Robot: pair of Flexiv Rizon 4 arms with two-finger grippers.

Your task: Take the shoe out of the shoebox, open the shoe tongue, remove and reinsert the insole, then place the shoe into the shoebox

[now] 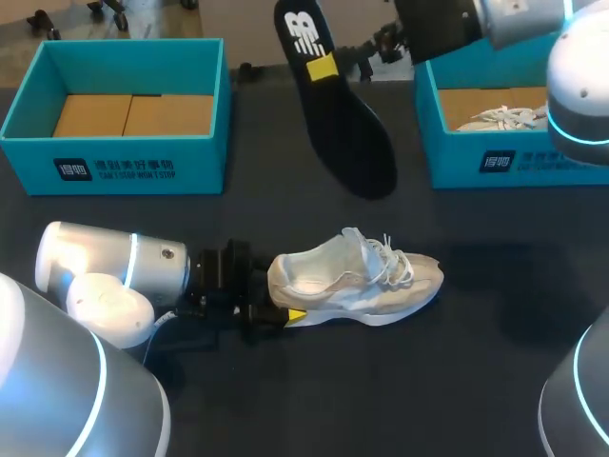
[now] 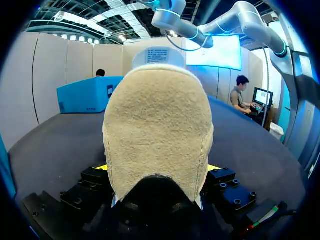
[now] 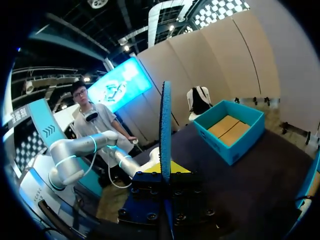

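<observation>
The shoe (image 1: 357,281) lies mid-table, its heel pinched tight in the left claw (image 1: 274,297). The right claw (image 1: 324,67) grips the insole (image 1: 347,133), up at 12 o'clock from the shoe. I think it should tip the insole's toe down into the opening and slide it in slowly

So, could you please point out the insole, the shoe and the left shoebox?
insole (image 1: 350,138), head view, black forefoot.
shoe (image 1: 366,290), head view, midfoot side.
left shoebox (image 1: 205,164), head view, front wall.
</observation>
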